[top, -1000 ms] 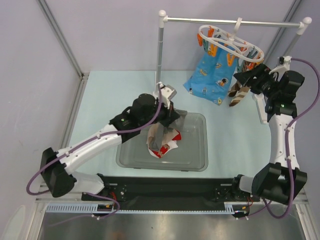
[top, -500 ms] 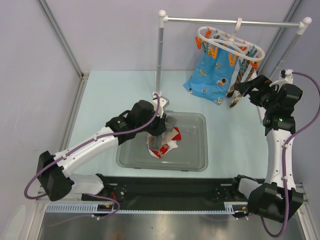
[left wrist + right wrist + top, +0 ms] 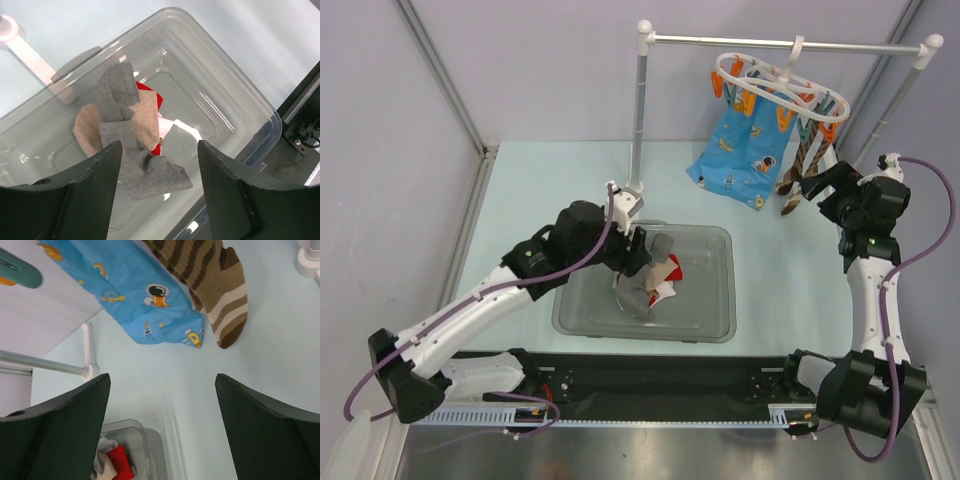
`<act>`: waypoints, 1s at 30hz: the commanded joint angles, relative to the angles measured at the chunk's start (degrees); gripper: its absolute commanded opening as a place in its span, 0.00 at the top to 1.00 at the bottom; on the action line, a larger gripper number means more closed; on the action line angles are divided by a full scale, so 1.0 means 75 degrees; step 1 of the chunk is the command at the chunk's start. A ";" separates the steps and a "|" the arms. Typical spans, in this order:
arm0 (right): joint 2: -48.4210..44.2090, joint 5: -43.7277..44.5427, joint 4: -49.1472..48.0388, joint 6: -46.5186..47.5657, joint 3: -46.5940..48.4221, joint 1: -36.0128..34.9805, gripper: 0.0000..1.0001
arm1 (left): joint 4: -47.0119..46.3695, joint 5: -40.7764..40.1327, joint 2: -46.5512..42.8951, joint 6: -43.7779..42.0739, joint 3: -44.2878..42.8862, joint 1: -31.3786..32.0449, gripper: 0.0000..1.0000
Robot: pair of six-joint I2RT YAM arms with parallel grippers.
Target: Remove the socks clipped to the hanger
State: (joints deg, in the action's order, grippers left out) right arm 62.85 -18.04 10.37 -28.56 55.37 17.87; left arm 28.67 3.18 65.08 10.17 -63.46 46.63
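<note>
The white oval hanger (image 3: 782,88) with orange pegs hangs from the rail at the back right. Clipped to it are a blue cartoon-print cloth (image 3: 740,155) (image 3: 140,295) and two brown-and-cream striped socks (image 3: 794,186) (image 3: 220,295). My right gripper (image 3: 817,180) (image 3: 162,377) is open just right of the striped socks' lower ends and touches nothing. My left gripper (image 3: 638,255) (image 3: 159,145) is open above the clear tub (image 3: 720,330). A grey sock (image 3: 112,95) lies loose below it on beige (image 3: 145,112), red and white socks.
The white-and-metal rail stand has one post (image 3: 639,110) behind the tub, its foot (image 3: 30,55) beside the tub's rim. Its other post (image 3: 895,100) is at the far right. A metal frame and walls close the table's left and back sides.
My left gripper has opened and let the grey sock go onto the pile in the tub, and has drawn back a little. My right gripper has shifted slightly lower beside the striped socks.
</note>
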 commanded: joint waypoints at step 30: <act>0.4008 0.0742 -0.4817 0.1511 0.0410 -0.0449 0.94 | -0.1373 -0.0026 -0.1259 -0.0595 0.1055 -0.0042 0.26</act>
State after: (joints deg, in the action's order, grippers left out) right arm 94.91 -12.86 -22.28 -16.73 57.52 14.57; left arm 20.62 2.61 55.94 5.96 -55.92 46.61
